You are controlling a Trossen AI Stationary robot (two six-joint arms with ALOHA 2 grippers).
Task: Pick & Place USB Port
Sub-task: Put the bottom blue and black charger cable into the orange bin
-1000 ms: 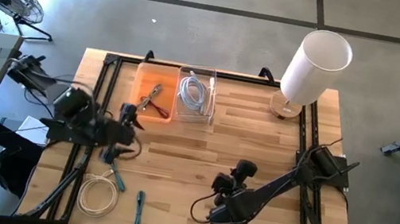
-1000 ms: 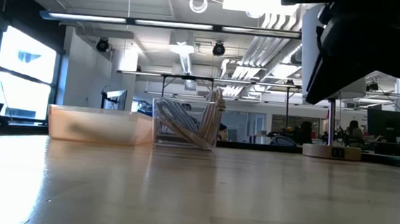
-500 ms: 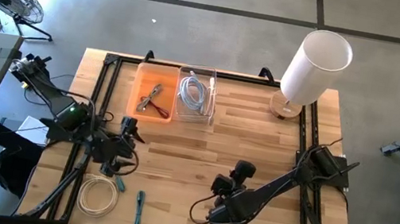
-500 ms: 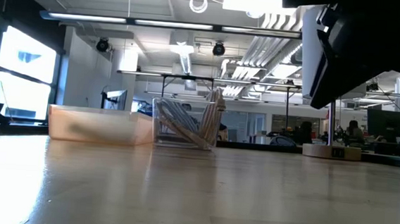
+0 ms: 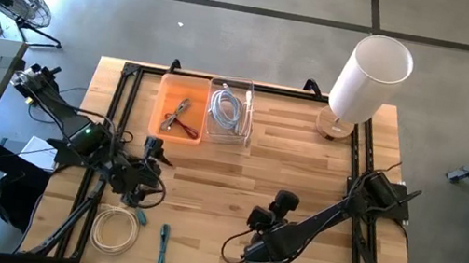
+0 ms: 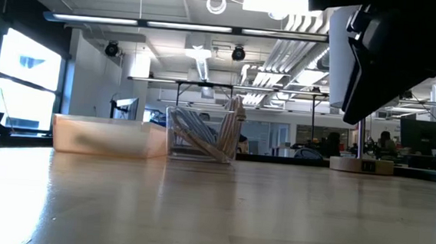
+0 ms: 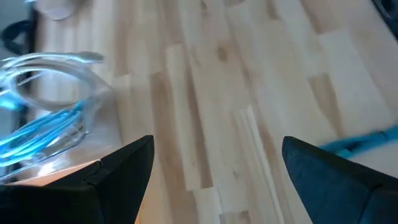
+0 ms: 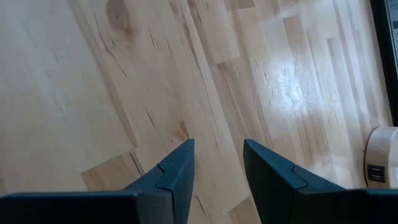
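Observation:
My left gripper (image 5: 145,195) (image 7: 217,142) hangs open over the table's near-left part, touching nothing. Just beyond it, toward the near edge, a short teal cable piece (image 5: 138,214) (image 7: 367,142) lies flat on the wood. A coiled white cable (image 5: 113,228) and a second teal cable (image 5: 161,250) lie flat near the near edge. My right gripper (image 5: 248,255) (image 8: 217,143) is open over bare wood near the near edge, holding nothing. The orange tray (image 5: 178,115) and the clear box (image 5: 230,110) (image 7: 43,118) at the far side each hold cables.
A white cylindrical lamp (image 5: 370,78) stands on its round base at the far-right corner. Black frame rails (image 5: 122,95) run along the table's left, right and far edges. Bare wood (image 5: 236,179) lies between the two arms. A dark arm body (image 6: 392,49) fills the low view's upper right.
My left gripper has moved only slightly and sunk a little, staying well above the table. No object has moved.

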